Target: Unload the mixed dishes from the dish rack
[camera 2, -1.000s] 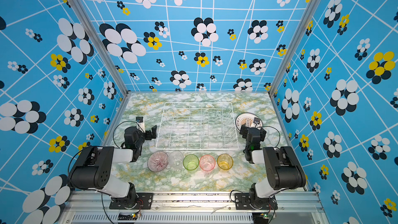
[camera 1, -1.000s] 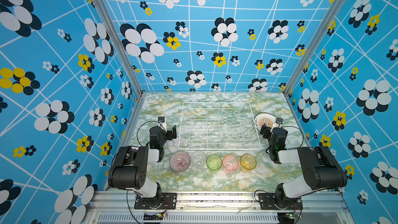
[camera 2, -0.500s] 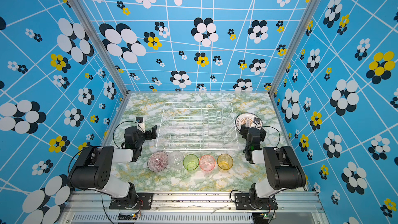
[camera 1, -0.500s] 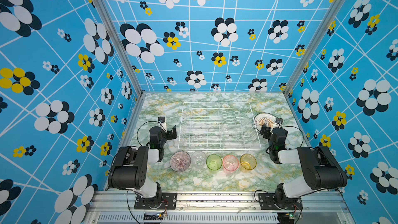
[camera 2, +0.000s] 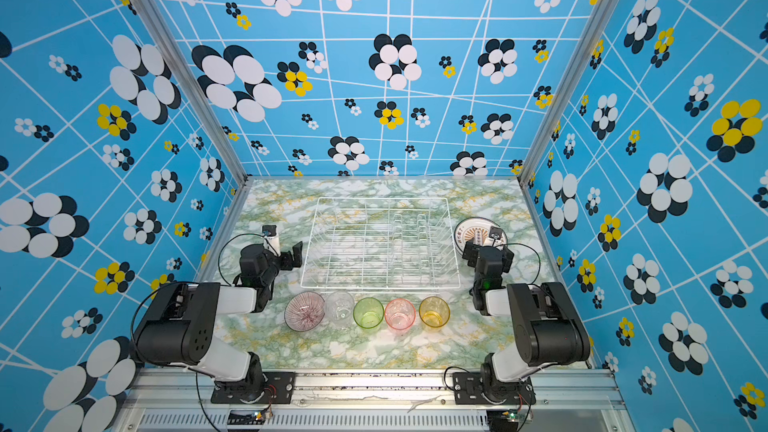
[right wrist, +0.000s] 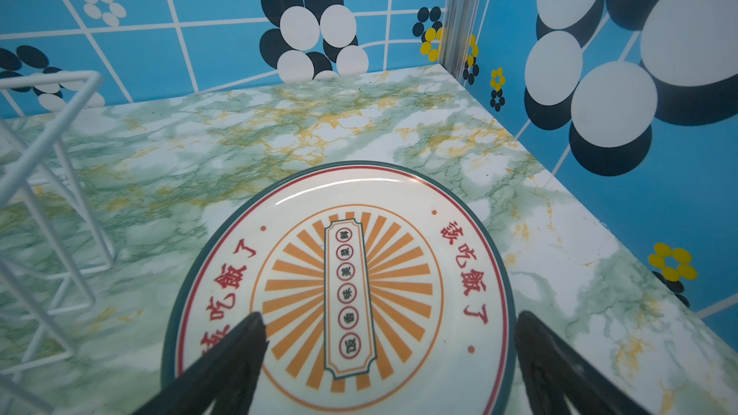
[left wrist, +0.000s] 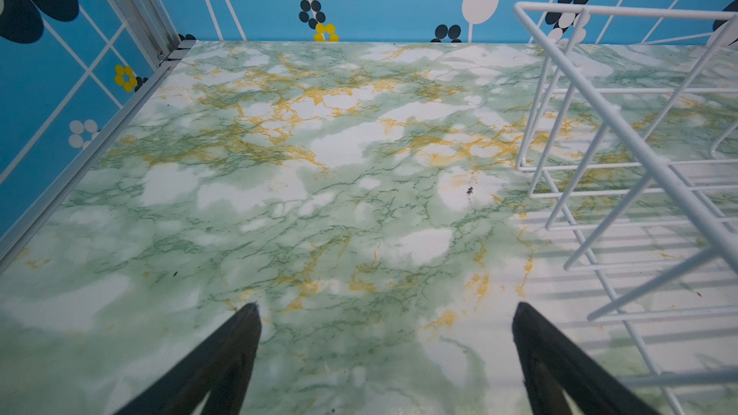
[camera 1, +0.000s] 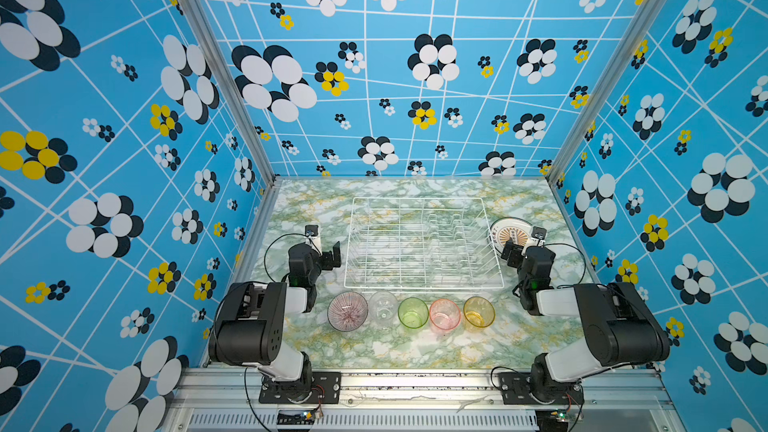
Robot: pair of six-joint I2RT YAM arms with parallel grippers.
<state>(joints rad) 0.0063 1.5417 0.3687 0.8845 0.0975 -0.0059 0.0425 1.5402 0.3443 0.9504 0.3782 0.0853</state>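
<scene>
At nine o'clock of the dish rack, the left gripper hangs over bare marbled tabletop, jaws spread wide, nothing between them. The danger here is the rack's side wire, just beside that gripper. A swing toward three o'clock could hook it and shove the whole basket.

The rack itself looks empty, so I'd call the unloading finished.

At its six o'clock stands a tidy row: striped bowl, clear tumbler, green tumbler, pink tumbler, amber tumbler, all packed close together. One shoved rack or one low elbow and they could go down like skittles!

At three o'clock, the right gripper hovers above the sunburst plate, jaws released, empty. I can't tell how many plates lie beneath it. A dip downward could press the rim and send the plate skating. A pull back toward six o'clock risks clipping the amber tumbler.
</scene>
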